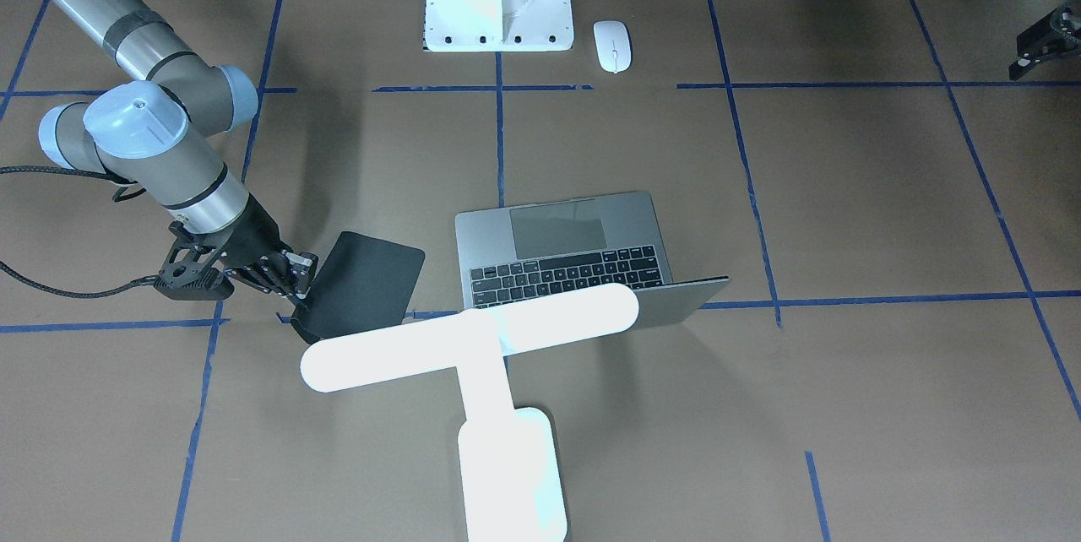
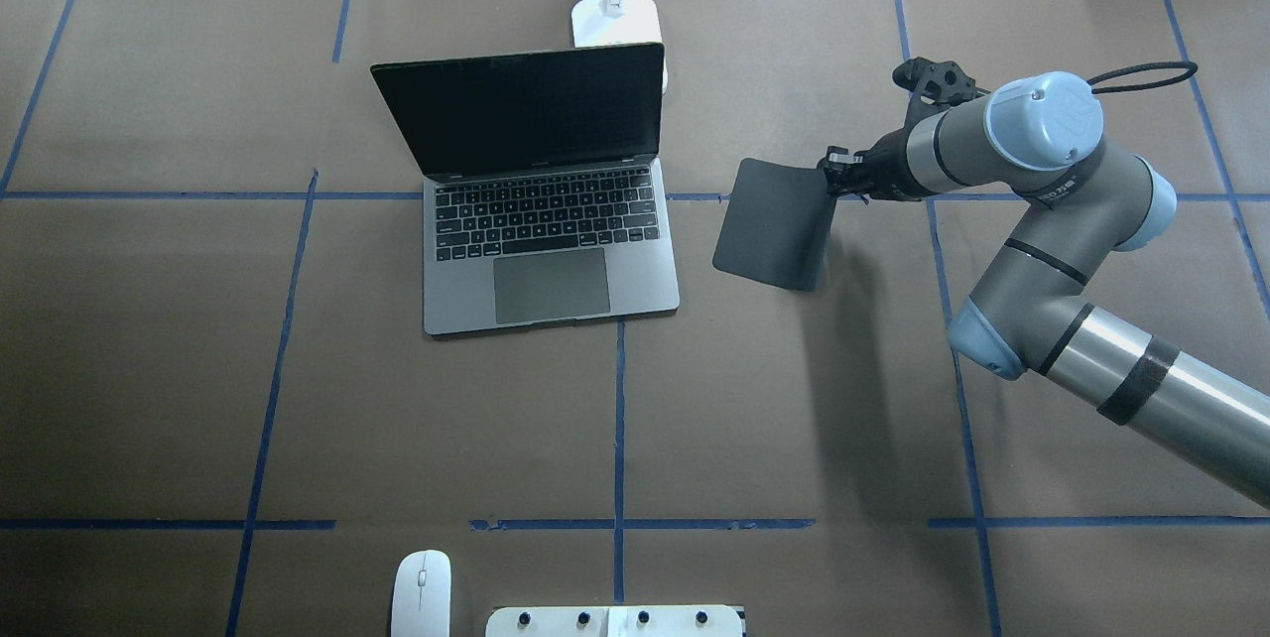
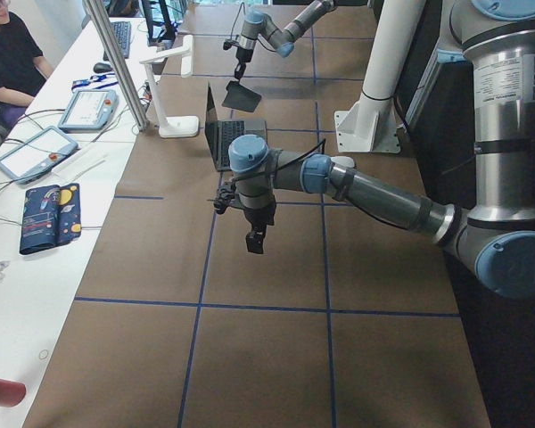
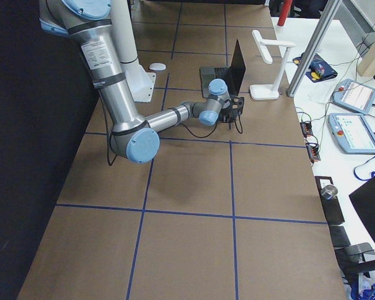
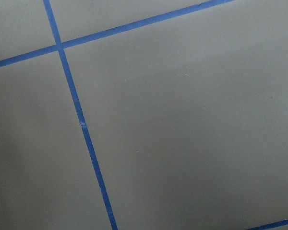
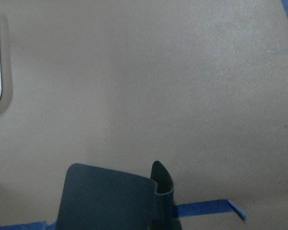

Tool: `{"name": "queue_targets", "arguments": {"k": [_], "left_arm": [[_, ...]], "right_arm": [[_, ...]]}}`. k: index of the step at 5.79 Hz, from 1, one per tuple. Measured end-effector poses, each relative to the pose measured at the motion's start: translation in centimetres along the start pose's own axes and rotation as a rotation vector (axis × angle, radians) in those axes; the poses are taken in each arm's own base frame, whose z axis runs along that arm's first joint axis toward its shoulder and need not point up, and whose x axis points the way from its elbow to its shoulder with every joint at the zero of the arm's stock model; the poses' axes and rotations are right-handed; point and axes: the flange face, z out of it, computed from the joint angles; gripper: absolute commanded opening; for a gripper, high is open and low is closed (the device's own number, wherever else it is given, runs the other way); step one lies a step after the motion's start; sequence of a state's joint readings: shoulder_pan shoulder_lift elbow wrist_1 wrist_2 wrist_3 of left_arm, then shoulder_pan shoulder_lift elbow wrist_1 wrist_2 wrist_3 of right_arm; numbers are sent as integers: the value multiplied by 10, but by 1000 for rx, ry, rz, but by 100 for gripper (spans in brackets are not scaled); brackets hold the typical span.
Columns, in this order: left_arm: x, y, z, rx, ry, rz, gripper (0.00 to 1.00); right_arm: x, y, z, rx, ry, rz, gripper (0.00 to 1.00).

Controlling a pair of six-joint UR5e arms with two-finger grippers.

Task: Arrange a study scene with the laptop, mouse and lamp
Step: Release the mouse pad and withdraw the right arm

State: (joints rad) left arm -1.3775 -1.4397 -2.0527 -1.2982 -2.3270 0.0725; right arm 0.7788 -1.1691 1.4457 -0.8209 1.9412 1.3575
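The open grey laptop [image 2: 551,250] sits at the table's far middle, its keyboard also showing in the front view [image 1: 574,246]. The white lamp [image 1: 473,339] stands just behind the screen [image 2: 615,17]. The white mouse [image 2: 420,592] lies at the near edge beside the pedestal [image 1: 612,46]. My right gripper [image 2: 828,183] is shut on the edge of a black mouse pad [image 2: 774,225], holding it tilted to the right of the laptop [image 1: 363,284]. My left gripper [image 1: 1043,44] hangs over bare table at the left end. I cannot tell whether it is open.
The white bolted pedestal [image 2: 615,620] stands at the near middle edge. Blue tape lines cross the brown table [image 2: 794,399]. A side table with tablets [image 3: 36,152] and a seated person [image 3: 9,53] lies beyond the far edge.
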Motion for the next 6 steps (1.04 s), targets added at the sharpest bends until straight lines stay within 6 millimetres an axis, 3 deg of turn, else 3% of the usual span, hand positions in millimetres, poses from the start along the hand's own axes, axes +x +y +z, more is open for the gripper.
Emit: {"name": "queue_targets", "arguments": {"k": [2,3,4,6], "left_arm": [[15,-4,-14,35,-4,39,100],[28,-8,-24,72,-6,83,100],[48,-13,-20,89,-3,153,100],[108,-28,15,93,26,199,100]], "right_arm": [[24,-31,-19,-83,62,-55,100],[39,-55,-39,-124,116,-119,100],[58,-74,-61,-156,184,-200,100],[139,-106,-117,-221,315,-376,100]]}}
